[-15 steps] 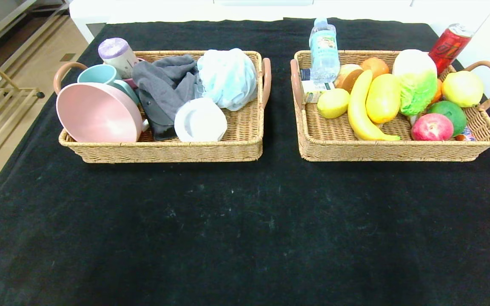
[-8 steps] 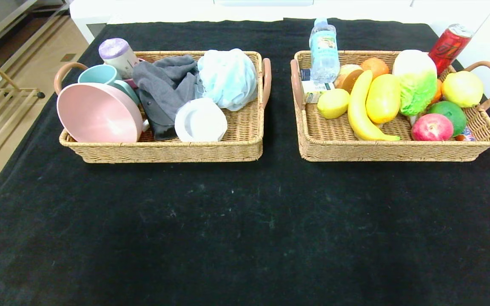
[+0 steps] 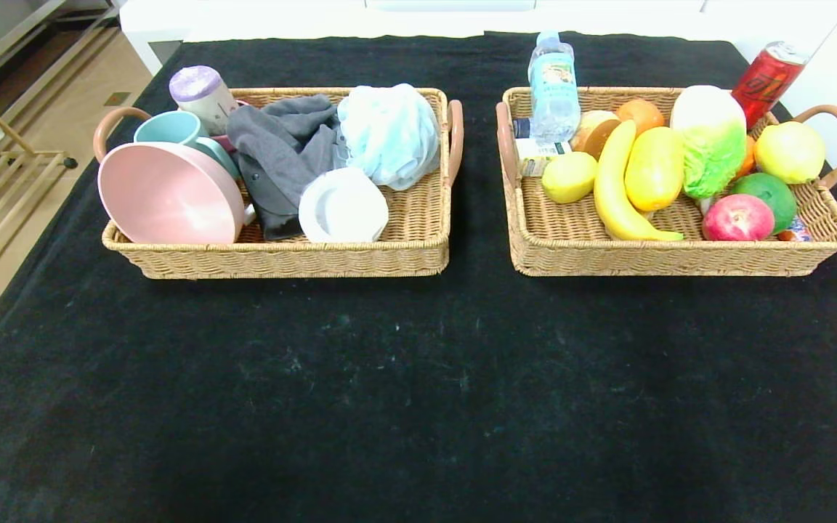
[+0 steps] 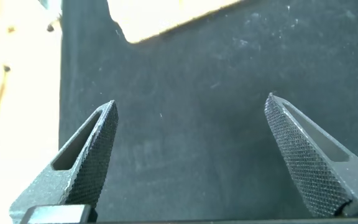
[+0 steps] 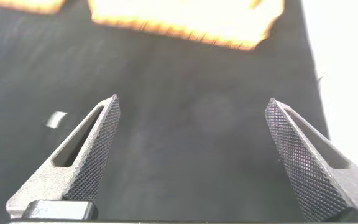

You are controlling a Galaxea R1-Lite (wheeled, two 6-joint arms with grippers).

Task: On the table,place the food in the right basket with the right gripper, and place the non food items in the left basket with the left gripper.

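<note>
Head view: lemon [image 3: 569, 176], speckled fruit [image 3: 654, 168] and water bottle [image 3: 554, 86] are seen in the right basket [image 3: 680, 256], at 3 o'clock from the left basket [image 3: 280, 258]. Left gripper [image 4: 191, 109] and right gripper [image 5: 192, 109] are spread wide over the table [image 3: 418, 392], nothing held.

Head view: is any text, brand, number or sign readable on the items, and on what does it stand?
Nothing can be read for certain.
Water bottle: printed label, too blurred to read.
Red can: dark marking, not legible.
Small packet by the lemon: print too small to read.
Lilac-lidded container: no visible text.
Wrist views: no text.
</note>
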